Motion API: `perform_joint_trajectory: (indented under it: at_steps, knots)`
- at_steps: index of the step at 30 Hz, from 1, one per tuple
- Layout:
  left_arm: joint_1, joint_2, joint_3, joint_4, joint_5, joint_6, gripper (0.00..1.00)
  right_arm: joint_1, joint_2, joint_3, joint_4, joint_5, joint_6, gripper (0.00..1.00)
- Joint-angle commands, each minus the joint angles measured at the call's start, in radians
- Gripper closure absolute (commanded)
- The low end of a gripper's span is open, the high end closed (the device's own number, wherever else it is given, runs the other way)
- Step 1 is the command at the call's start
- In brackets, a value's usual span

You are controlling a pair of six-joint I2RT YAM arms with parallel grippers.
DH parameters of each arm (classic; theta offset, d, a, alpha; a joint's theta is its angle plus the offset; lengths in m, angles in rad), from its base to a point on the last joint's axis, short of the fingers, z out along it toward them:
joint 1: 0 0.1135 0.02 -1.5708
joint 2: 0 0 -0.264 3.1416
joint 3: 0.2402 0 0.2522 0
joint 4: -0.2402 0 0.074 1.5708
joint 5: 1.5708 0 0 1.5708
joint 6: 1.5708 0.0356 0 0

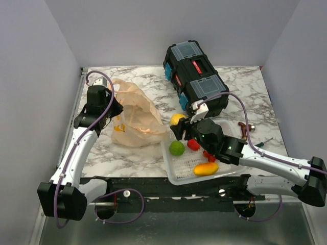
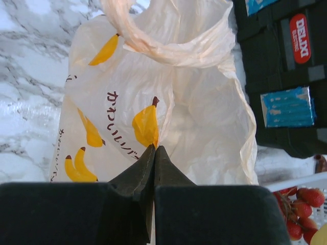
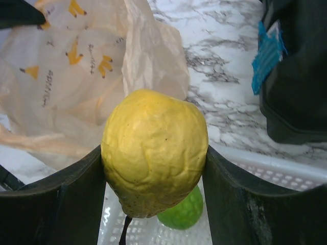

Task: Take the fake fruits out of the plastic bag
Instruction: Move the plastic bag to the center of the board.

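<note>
1. The right gripper (image 3: 154,158) is clamped on the yellow lemon-like fruit (image 3: 153,148), with one finger on each flank. It holds the fruit over the far-left corner of the white mesh basket (image 1: 176,172), clear of the bag.
2. The left gripper (image 2: 154,153) has its fingers pressed together tip to tip, right at the left side of the plastic bag (image 2: 199,117). Whether any film is nipped between them cannot be told.
3. The peach-tan bag, printed with yellow bananas, sits crumpled on the marble table (image 1: 153,84) just left of the basket, one loop handle draped across its top.
4. The red round fruit (image 1: 193,144) and the bunch of red berries (image 1: 208,154) lie in the basket, just beside each other near its middle.
5. A green lime-like ball (image 1: 177,148) lies at the basket's left side, under the held lemon. An orange mango-like fruit (image 1: 206,168) lies by the near rim.
6. A black toolbox (image 1: 196,76) with blue latches lies on the table beyond the basket.
</note>
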Motion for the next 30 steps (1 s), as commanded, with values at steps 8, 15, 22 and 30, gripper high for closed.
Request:
perform_joint_trajectory:
  at_steps: [8,15,22,30]
  knots:
    - [0.093,0.159,0.194,-0.001,-0.026,-0.026,1.0,0.005,-0.241,-0.165,-0.236,0.101,0.228,0.87]
    - [0.169,0.226,0.272,-0.036,0.033,-0.046,1.0,0.004,-0.259,-0.174,-0.344,0.117,0.318,0.87]
    - [0.179,0.193,0.191,0.0,0.107,-0.065,0.81,0.004,-0.203,-0.143,-0.468,0.066,0.395,0.86]
    - [0.177,0.061,0.162,0.003,0.017,-0.038,0.53,0.004,-0.098,-0.114,-0.53,-0.112,0.432,0.84]
